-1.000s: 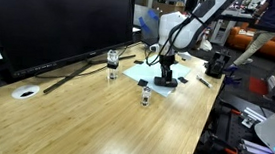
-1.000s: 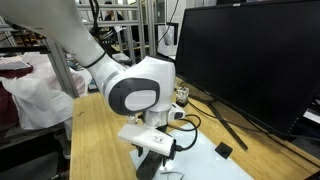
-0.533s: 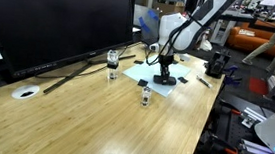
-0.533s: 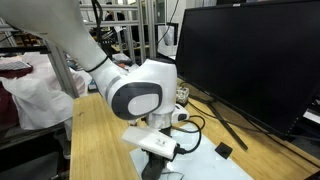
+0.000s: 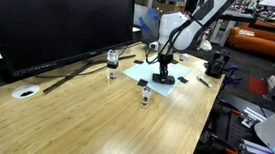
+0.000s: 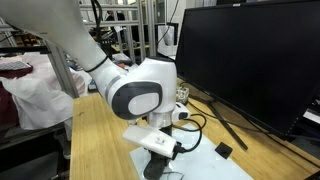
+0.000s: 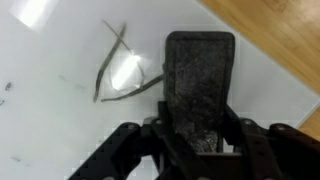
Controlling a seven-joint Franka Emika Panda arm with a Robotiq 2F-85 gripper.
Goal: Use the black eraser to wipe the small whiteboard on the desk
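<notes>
Wrist view: the gripper (image 7: pixel 200 138) has its fingers closed tight on the black eraser (image 7: pixel 200 70). The eraser is right over the small whiteboard (image 7: pixel 50 110), beside some thin gray marks (image 7: pixel 112 70). The desk (image 7: pixel 285 35) shows in the corner.

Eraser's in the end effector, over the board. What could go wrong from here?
1. The pen marks lie beside the black eraser, not under it; a straight stroke may miss them.
2. Only what looks like black tape holds the small whiteboard down; it may slide.
3. A wide sweep of the end effector could topple the small jar.
</notes>
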